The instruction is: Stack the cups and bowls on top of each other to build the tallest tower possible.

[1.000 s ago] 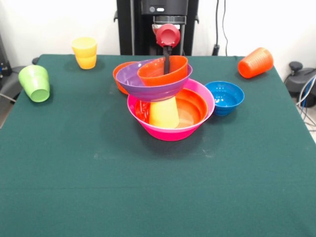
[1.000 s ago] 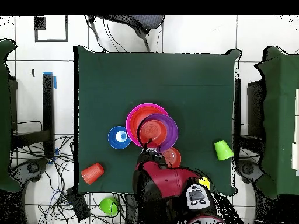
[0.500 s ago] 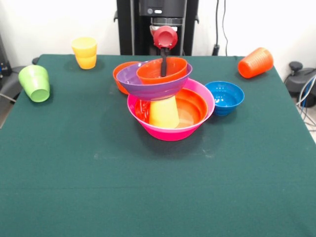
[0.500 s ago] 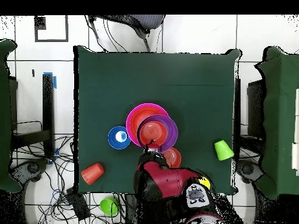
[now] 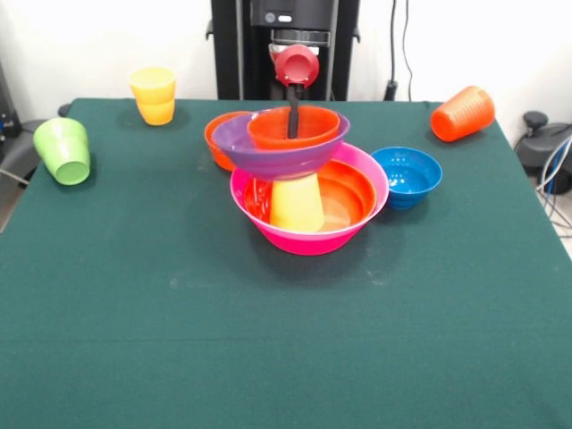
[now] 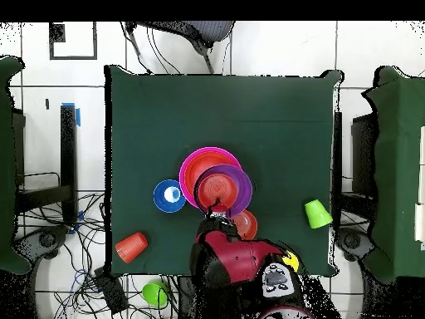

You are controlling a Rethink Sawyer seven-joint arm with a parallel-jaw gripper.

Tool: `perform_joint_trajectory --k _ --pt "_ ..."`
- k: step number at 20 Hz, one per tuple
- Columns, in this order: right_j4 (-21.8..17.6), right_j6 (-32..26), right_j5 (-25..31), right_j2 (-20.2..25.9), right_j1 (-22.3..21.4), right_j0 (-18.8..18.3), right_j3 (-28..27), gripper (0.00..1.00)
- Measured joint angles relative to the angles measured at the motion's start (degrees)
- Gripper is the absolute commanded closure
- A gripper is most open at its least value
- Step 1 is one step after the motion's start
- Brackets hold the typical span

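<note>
Tower (image 5: 299,183): stands near the table's middle in the front view, its base the largest pink bowl (image 5: 308,234).
Inside the pink bowl: a large orange bowl (image 5: 353,192), and in it an upturned yellow cup (image 5: 296,203).
On the yellow cup: a large purple bowl (image 5: 268,156), sitting roughly level.
Top of the tower: a small orange bowl (image 5: 308,130) nested in the purple one.
Gripper (image 5: 292,112): reaches down from above into the top orange bowl; only a thin dark finger shows below the red wrist, and I cannot tell how far the fingers are parted or whether they hold the bowl's rim.
Second small orange bowl (image 5: 215,136): on the table just behind the tower, to its left, partly hidden by the purple bowl.
Small blue bowl (image 5: 407,176): upright, just beside the pink bowl on the right.
Orange cup (image 5: 462,113): lying on its side near the far right corner.
Stacked yellow cup (image 5: 154,96): far left, sitting on something yellow-orange.
Green cup (image 5: 63,150): tipped over at the left edge.
Table (image 5: 268,340): green cloth, bare on the near half.
</note>
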Motion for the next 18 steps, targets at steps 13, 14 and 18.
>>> perform_joint_trajectory --k 13,14,18 --pt "0.0 0.0 0.0 -0.7 0.0 0.8 -0.5 0.00" --pt "0.0 0.0 0.0 -0.8 0.0 0.8 -0.5 0.00" --pt "0.0 0.0 0.0 -0.8 0.0 0.9 -0.5 0.00"
